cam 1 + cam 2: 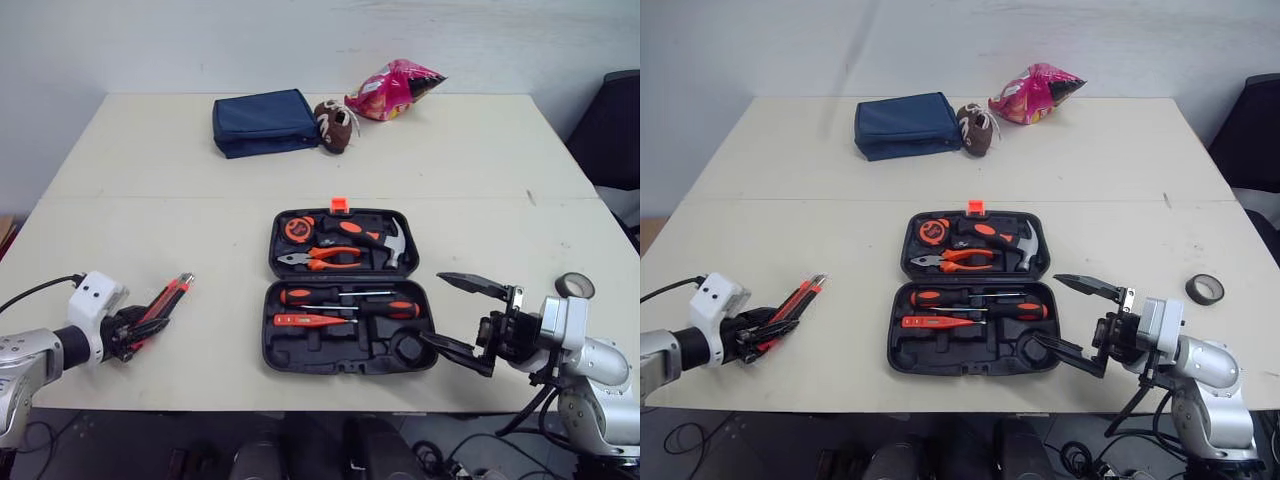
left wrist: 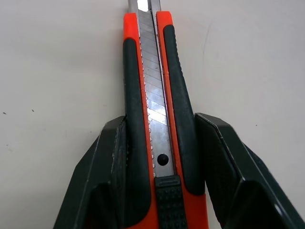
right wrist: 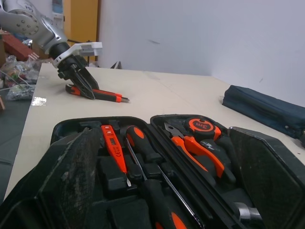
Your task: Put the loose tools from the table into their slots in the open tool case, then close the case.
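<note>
1. The utility knife (image 1: 172, 293) is showing an orange body with black side grips and a segmented steel blade running along its middle channel.
2. It is lying flat on the table (image 1: 150, 220), well to the left of the open tool case (image 1: 330, 355).
3. The left gripper (image 2: 159, 119) is clamping it, with one black finger pressing each side grip and the blade end pointing away.
4. The right gripper (image 1: 431, 307) is hovering with its fingers spread wide, just beside the case's front right corner.
</note>
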